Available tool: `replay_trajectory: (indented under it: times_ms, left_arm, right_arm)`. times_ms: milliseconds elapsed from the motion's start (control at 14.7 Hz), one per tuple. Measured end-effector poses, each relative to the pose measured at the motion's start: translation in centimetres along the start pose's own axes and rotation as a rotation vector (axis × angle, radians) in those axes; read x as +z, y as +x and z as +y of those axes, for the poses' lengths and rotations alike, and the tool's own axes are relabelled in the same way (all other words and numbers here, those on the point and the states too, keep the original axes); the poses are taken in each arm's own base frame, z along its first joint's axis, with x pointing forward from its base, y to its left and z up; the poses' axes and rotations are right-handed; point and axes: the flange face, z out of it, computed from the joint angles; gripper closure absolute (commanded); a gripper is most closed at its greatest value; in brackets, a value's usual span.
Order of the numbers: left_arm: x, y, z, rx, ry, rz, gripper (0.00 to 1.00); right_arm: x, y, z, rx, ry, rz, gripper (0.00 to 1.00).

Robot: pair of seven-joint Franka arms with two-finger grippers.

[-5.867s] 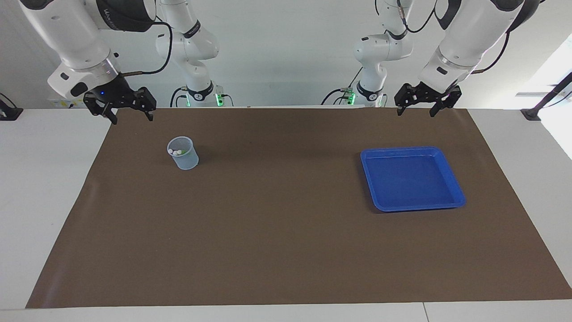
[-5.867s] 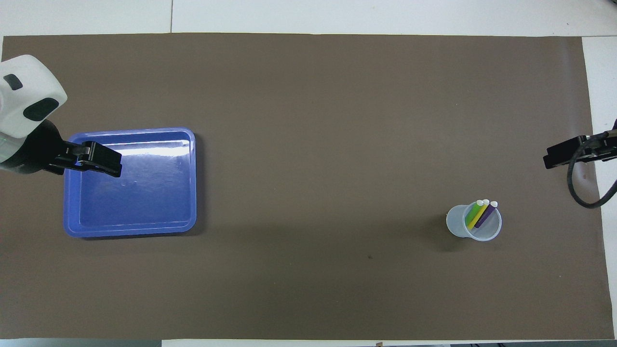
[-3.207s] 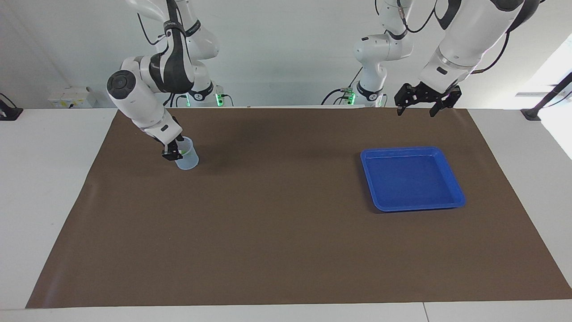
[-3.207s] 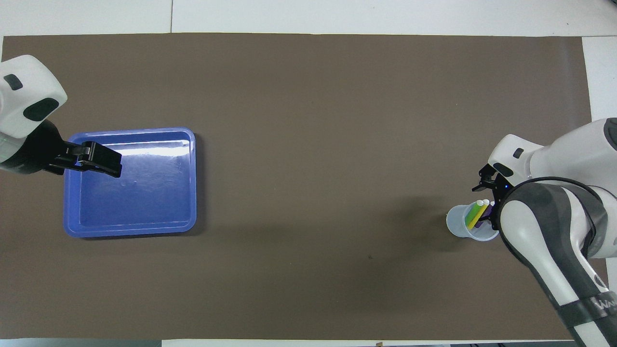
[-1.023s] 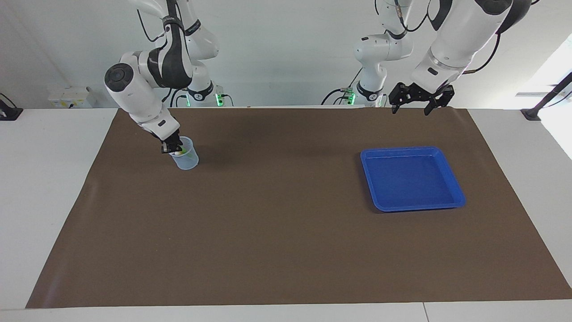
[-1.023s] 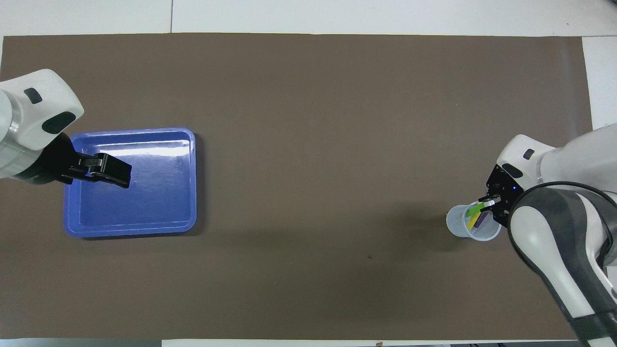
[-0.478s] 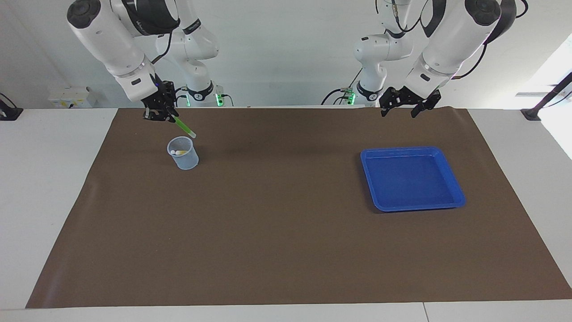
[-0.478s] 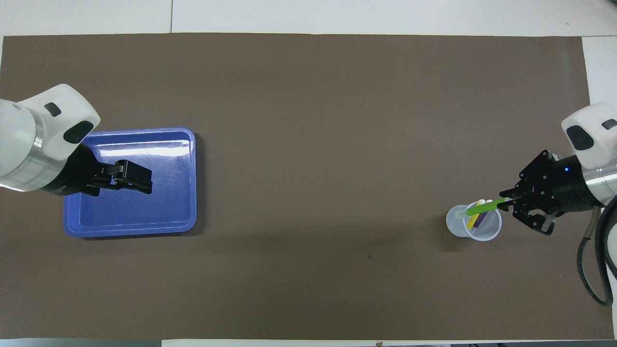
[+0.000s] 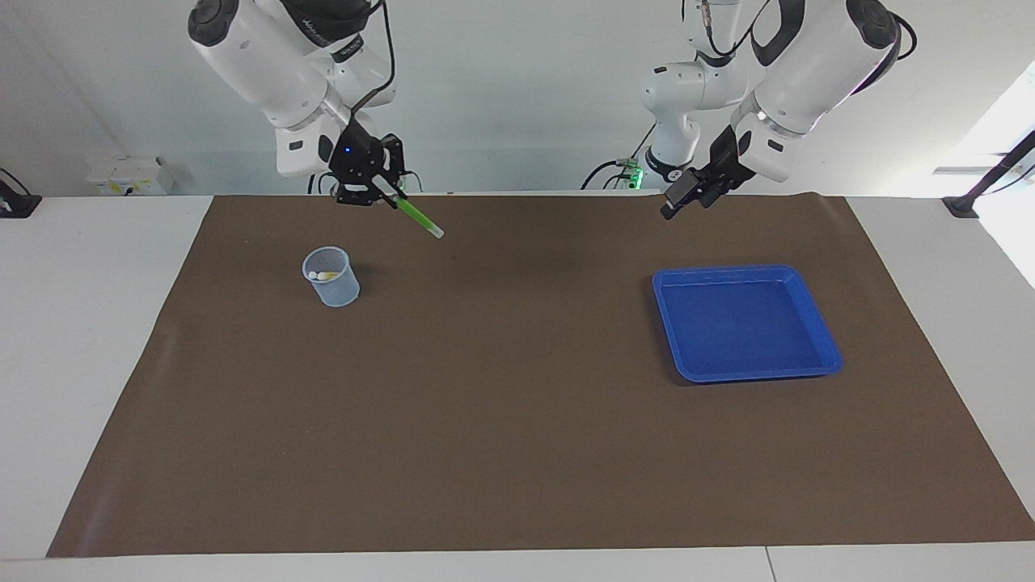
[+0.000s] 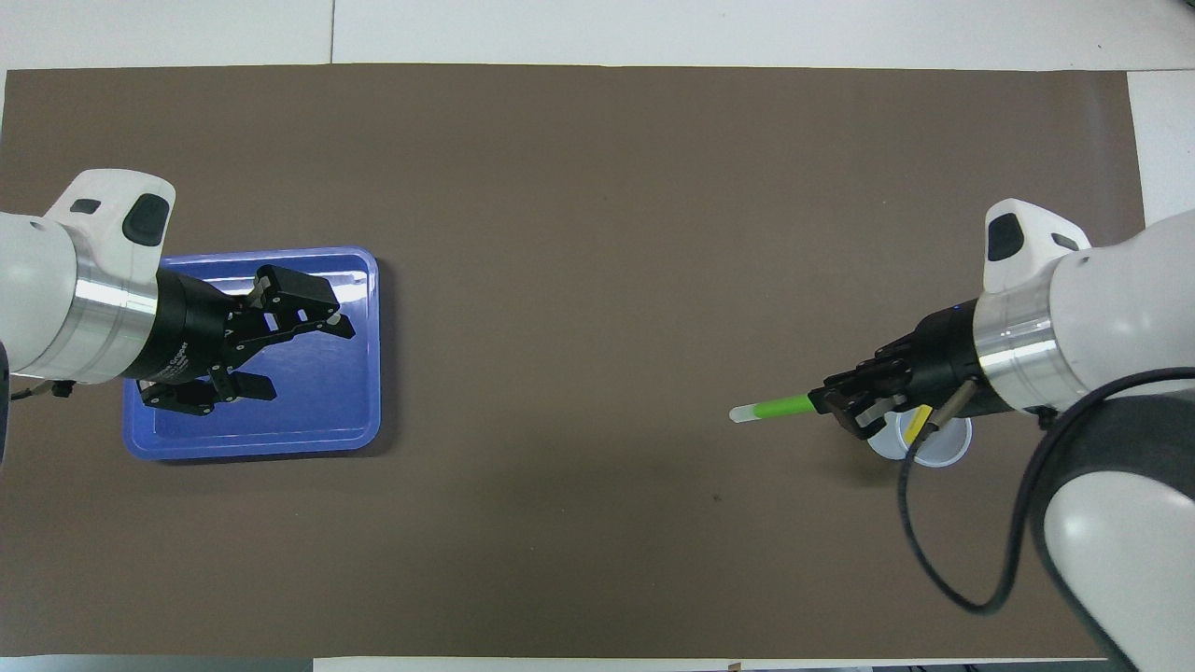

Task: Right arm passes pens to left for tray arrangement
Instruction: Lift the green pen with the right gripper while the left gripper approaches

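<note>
Brown matting [image 9: 517, 404] covers the table. Raised over it beside the cup [image 9: 331, 276], the right gripper [image 9: 386, 194] is clenched on the green pen [image 9: 420, 217] by one end only. The pen's long axis slants down, pale tip toward the left arm's end. The left gripper [image 10: 280, 327] hangs released over the blue tray [image 9: 813, 323]. Risk: such an end grip may let the pen pivot or slip during handover.

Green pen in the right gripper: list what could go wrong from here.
1. The right gripper grips the green pen by one end, so it sticks out slanted in mid-air; it might pivot or slip during the handover.
2. The open left gripper is raised near the tray, well apart from the pen; a poorly lined-up meeting could drop it onto the brown mat.
</note>
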Motion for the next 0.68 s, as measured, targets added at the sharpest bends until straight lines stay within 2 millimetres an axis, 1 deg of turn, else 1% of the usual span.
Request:
replay_trajectory:
  times_ms: [205,409,546,682]
  left_arm:
    - [0.0,-1.1,1.5,-0.304,-0.083,-0.064,0.0]
    - [0.5,-2.6,3.7,-0.594,-0.158,-0.131,0.0]
    - [1.3,-2.6,3.9,-0.688,-0.185,-0.191,0.0]
    - [2.9,-2.4,3.7,-0.757,-0.201,-0.282,0.0]
  right_arm:
    - [1.5,1.8,-4.7,0.197,-0.014,0.044,1.0]
    - [2.6,3.2,-8.3,0.377,0.003,0.114,1.0]
    - [3.3,3.7,-10.1,0.475,0.049,0.146,1.0]
    - [3.9,4.0,-11.2,0.537,0.073,0.172,1.0]
